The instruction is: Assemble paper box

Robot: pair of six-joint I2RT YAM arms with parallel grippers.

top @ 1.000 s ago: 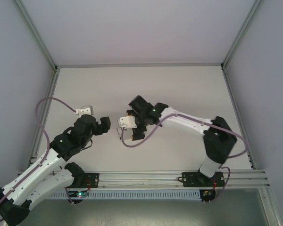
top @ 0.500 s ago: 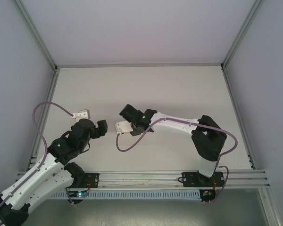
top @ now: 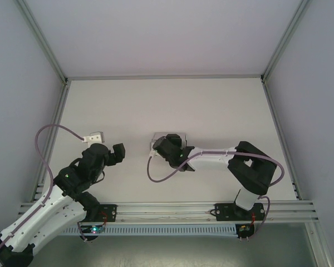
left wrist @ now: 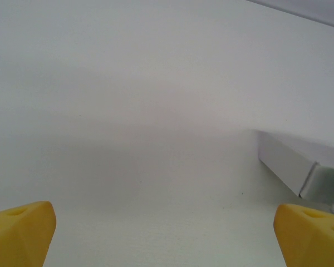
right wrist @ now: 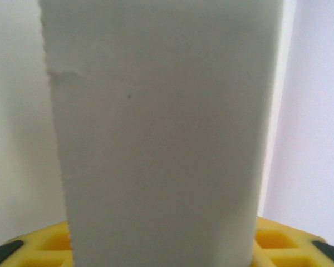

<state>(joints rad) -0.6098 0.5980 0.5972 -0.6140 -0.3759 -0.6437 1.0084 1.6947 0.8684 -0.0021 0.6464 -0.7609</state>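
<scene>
Sitting near the middle of the white tabletop, the small white paperboard box has the right gripper's yellow fingers opening at it. The left gripper hangs nearby, spread wide (holding nothing), apart from the box.
</scene>
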